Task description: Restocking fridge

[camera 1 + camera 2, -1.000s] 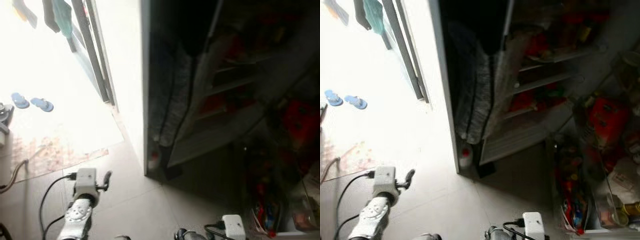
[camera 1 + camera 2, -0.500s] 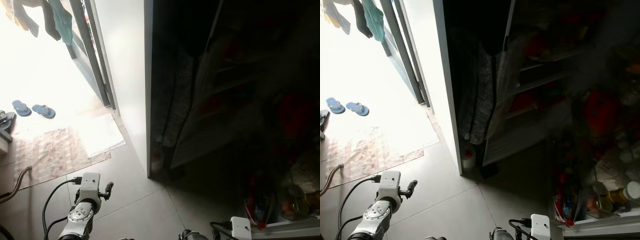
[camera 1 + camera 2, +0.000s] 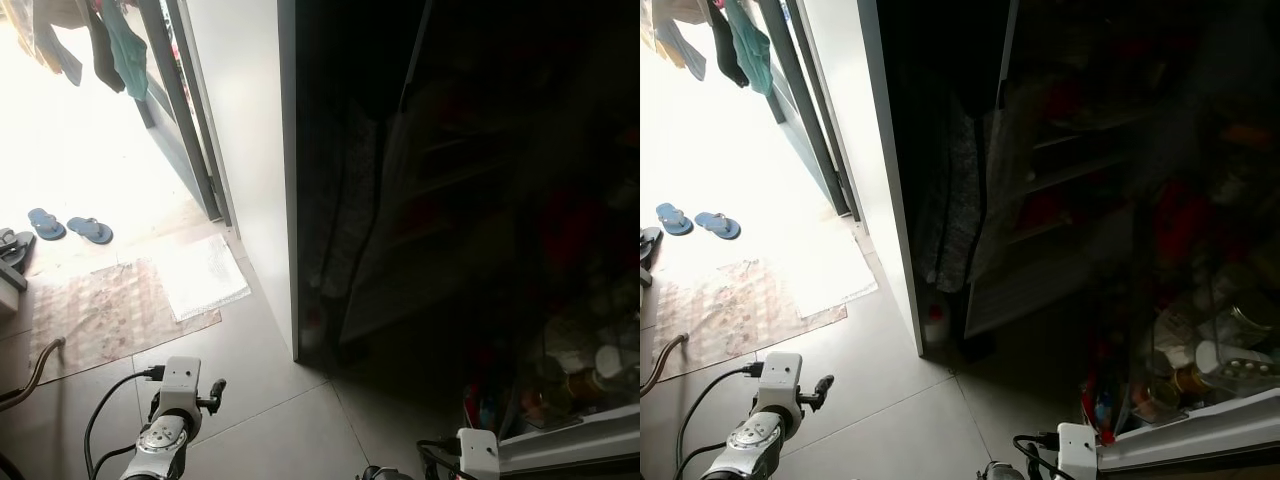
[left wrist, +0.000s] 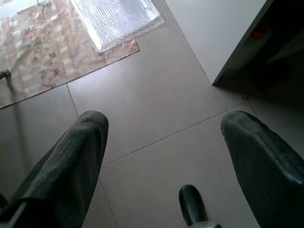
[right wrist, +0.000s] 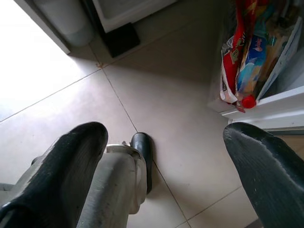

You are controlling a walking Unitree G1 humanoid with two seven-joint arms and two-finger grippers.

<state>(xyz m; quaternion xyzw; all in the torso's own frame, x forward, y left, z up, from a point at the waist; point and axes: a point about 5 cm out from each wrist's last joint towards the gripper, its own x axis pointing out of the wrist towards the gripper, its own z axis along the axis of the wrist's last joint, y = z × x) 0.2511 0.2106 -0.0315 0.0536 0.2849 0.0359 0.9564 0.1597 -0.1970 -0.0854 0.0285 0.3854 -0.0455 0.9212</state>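
The fridge (image 3: 1040, 180) stands open ahead on the right, its inner shelves very dark, with red items faintly showing. Its white door (image 3: 1200, 430) swings out at the lower right, and jars and packets (image 3: 1215, 355) sit in its shelf. Red and blue packets (image 5: 247, 52) fill the low door shelf (image 5: 270, 111) in the right wrist view. My left gripper (image 4: 164, 128) hangs open over bare floor tiles. My right gripper (image 5: 164, 137) hangs open near the door's foot, holding nothing. The left arm (image 3: 170, 420) is low at my left.
A patterned mat (image 3: 100, 310) with a bubble-wrap sheet (image 3: 205, 278) lies by a sliding door frame (image 3: 190, 110). Blue flip-flops (image 3: 70, 228) sit in bright light outside, under hanging clothes (image 3: 110, 50). A white wall (image 3: 250, 150) flanks the fridge. My foot (image 5: 142, 152) is below.
The camera has shifted and the picture has darkened. The fridge door shelf now sits higher and nearer at the lower right. Both arms still hang low.
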